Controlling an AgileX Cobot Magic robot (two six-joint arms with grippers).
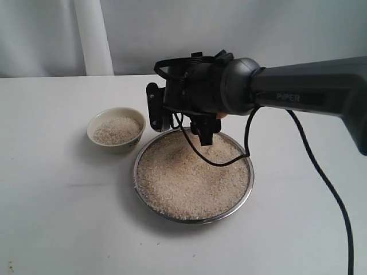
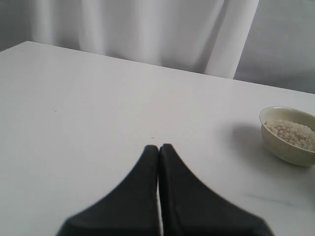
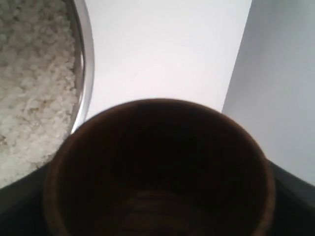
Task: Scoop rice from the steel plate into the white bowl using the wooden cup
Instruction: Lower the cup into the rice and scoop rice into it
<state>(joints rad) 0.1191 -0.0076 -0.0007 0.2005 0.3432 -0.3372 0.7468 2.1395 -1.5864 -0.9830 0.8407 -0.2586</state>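
right gripper (image 1: 202,133) clamps empty wooden cup (image 3: 157,167) above rim of steel plate (image 1: 136,172), poised to dip into rice (image 1: 192,177) | white bowl (image 1: 114,146), part-filled, just beside plate for short carry | left gripper (image 2: 158,162) closed, parked clear

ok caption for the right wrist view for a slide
Looking into the empty wooden cup, steel plate of rice at the frame's edge

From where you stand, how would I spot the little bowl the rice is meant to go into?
Find the big shiny steel plate heaped with rice in the middle of the white table. Just off its left rim sits the white bowl. It is far smaller, cream ceramic not metal.
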